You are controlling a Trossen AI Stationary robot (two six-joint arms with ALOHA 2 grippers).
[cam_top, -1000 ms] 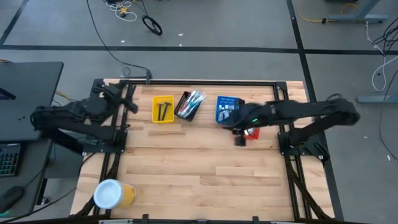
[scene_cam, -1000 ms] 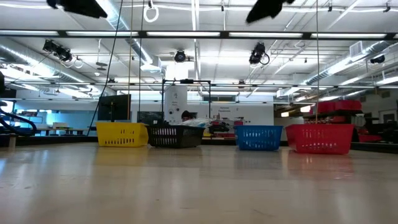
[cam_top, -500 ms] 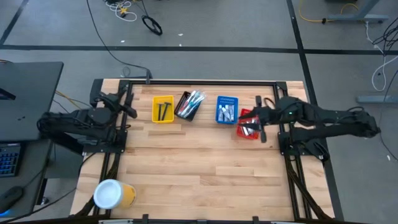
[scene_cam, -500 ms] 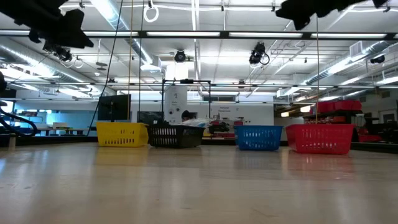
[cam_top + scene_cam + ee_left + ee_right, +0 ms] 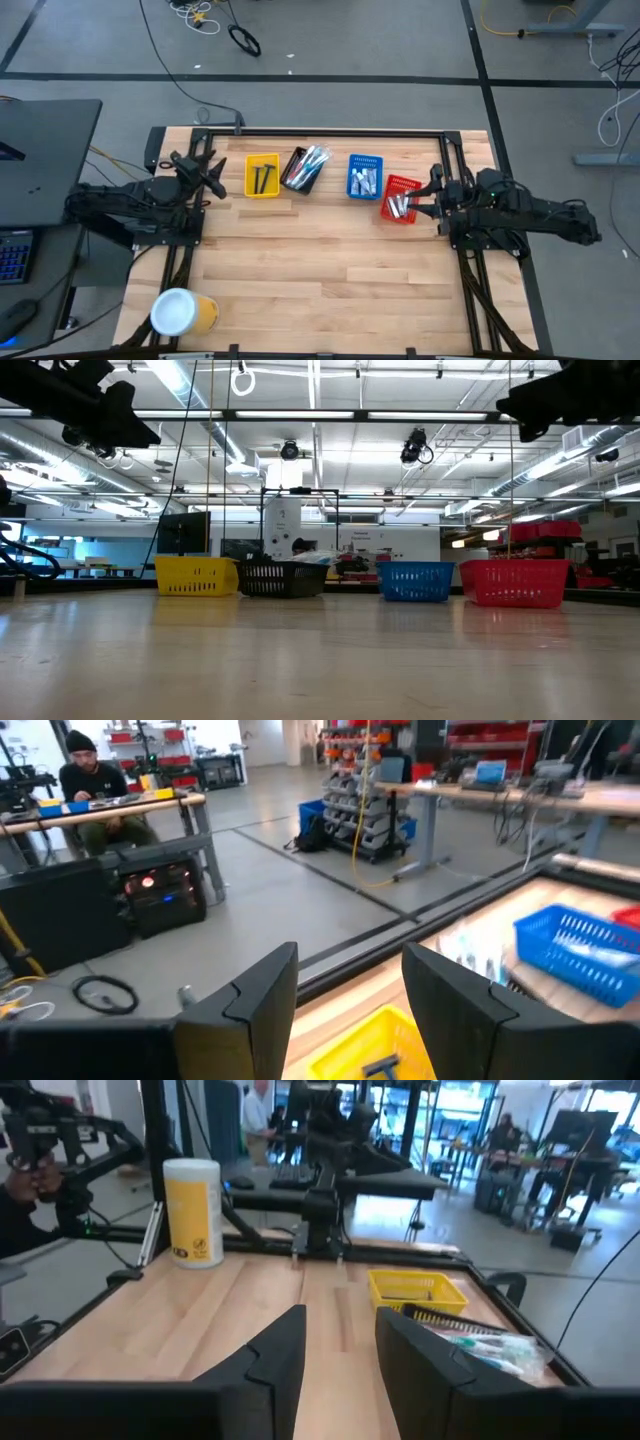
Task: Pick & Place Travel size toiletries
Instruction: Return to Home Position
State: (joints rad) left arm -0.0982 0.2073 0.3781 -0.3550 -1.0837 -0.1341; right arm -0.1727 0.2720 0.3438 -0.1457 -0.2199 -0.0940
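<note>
Four small mesh baskets stand in a row near the table's far edge. The yellow basket [image 5: 262,176] holds dark razors. The black basket [image 5: 305,168] holds blue-white toothbrushes [image 5: 485,1344]. The blue basket [image 5: 364,176] holds small white tubes, and the red basket [image 5: 401,199] holds silvery sachets. My left gripper [image 5: 218,176] hangs open in the air just left of the yellow basket [image 5: 380,1045]. My right gripper [image 5: 432,197] is open too, raised just right of the red basket, pointing toward the table's left side [image 5: 340,1320].
A big yellow cup with a white lid [image 5: 182,312] stands near the table's near left corner [image 5: 195,1215]. A black frame rail [image 5: 320,132] runs along the far edge. Bare wood [image 5: 320,270] fills the middle and near part. People sit at desks beyond the table.
My right gripper has drawn back from over the blue and red baskets toward the table's right edge. My left arm has come lower, staying left of the yellow basket.
</note>
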